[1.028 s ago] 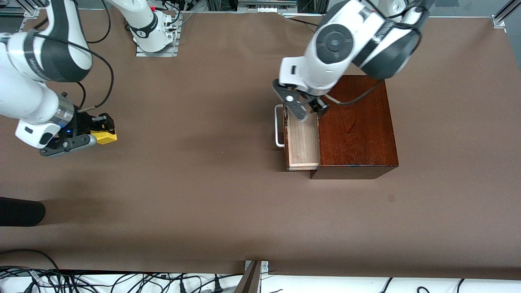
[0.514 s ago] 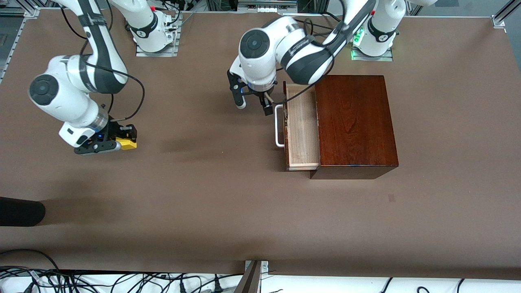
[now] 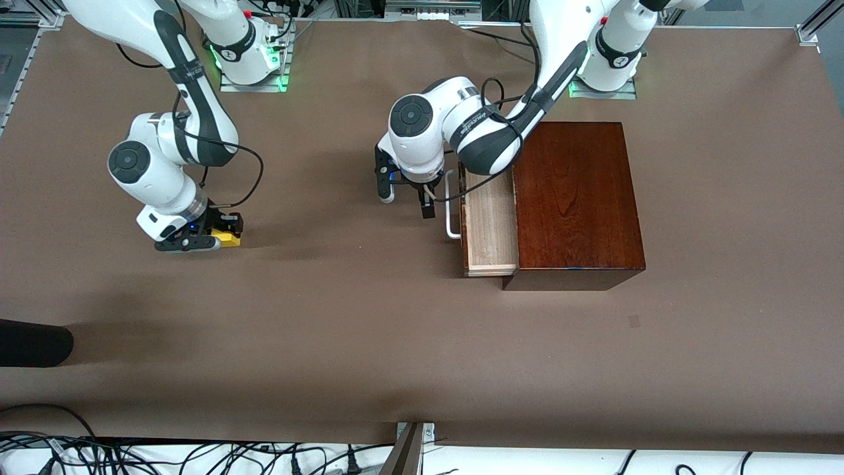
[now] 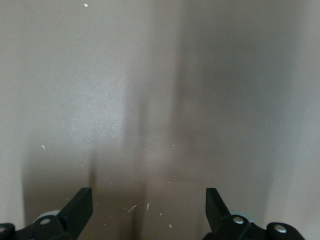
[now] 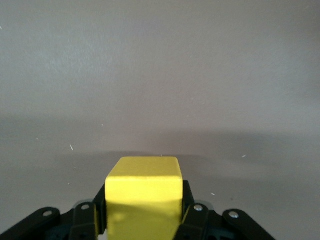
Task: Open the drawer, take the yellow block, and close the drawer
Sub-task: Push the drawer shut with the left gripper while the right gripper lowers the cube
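The drawer (image 3: 489, 227) of the dark reddish-brown wooden box (image 3: 575, 201) stands pulled out, its pale inside showing, with its white bar handle (image 3: 451, 206) toward the right arm's end. My left gripper (image 3: 403, 201) is open and empty, low over the bare table just in front of the handle; its wrist view shows only the table between its two fingertips (image 4: 80, 207). My right gripper (image 3: 217, 238) is shut on the yellow block (image 3: 228, 239), low over the table toward the right arm's end. The block (image 5: 143, 200) fills the space between the fingers in the right wrist view.
The brown table covering (image 3: 369, 343) spreads wide between the box and the right gripper. A dark object (image 3: 33, 343) lies at the table's edge at the right arm's end. Cables (image 3: 198, 458) hang along the near edge.
The left gripper came off the drawer and lowered in front of its handle. The right gripper carried the yellow block lower and toward the table's middle. The drawer stayed open.
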Tool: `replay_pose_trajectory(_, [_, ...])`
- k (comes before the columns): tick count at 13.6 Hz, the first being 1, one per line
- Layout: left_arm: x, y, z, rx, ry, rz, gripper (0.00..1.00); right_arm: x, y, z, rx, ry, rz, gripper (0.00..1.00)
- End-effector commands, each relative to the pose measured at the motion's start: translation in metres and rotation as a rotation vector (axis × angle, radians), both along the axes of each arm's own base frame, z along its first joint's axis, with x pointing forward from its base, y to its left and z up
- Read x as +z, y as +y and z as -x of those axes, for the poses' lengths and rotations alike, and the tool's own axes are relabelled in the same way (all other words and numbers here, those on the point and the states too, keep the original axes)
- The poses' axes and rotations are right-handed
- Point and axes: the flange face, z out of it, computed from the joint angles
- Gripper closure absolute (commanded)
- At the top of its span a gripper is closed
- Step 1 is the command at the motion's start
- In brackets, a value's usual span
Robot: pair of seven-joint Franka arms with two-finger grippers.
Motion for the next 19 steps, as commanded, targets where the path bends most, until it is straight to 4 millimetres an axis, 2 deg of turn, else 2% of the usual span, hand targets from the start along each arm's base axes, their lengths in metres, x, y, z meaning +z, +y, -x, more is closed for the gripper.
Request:
replay_pose_trajectory(1, [0.008,0.018,-0.015,-0.067,0.001,-0.056,0.00,-0.014,0.010,0.011,-0.003,0.016,-0.018,1.00])
replay_pose_trajectory(3, [0.012,0.033,-0.024,-0.066,-0.005,-0.100,0.00,-0.023,0.016,0.020,0.009,0.040,-0.020,1.00])
replay_pose_trajectory(7, [-0.002,0.044,-0.018,-0.104,0.054,-0.164,0.00,-0.031,0.014,0.030,0.017,0.057,-0.017,1.00])
replay_pose_trajectory(8, [-0.003,0.054,-0.024,-0.097,0.063,-0.179,0.00,-0.032,0.014,0.030,0.018,0.055,-0.017,0.91])
replay_pose_trajectory(10, [-0.005,0.075,-0.036,-0.076,0.095,-0.206,0.00,-0.033,0.013,0.030,0.018,0.058,-0.016,0.20])
replay_pose_trajectory(11, [-0.003,0.085,-0.042,-0.078,0.106,-0.212,0.00,-0.027,0.014,0.028,0.019,0.048,-0.019,0.00])
replay_pose_trajectory(13, [-0.002,0.100,-0.051,-0.071,0.122,-0.217,0.00,0.003,0.015,0.023,0.009,0.009,-0.034,0.00])
replay_pose_trajectory(15, [-0.004,0.110,-0.054,-0.059,0.146,-0.237,0.00,0.044,0.018,0.017,0.017,-0.006,-0.052,0.00])
replay_pose_trajectory(18, [0.000,0.111,-0.054,-0.057,0.146,-0.238,0.00,0.124,0.023,0.007,0.034,-0.052,-0.083,0.00])
replay_pose_trajectory(19, [0.000,0.111,-0.053,-0.057,0.146,-0.239,0.00,0.155,0.026,-0.004,0.038,-0.033,-0.090,0.00])
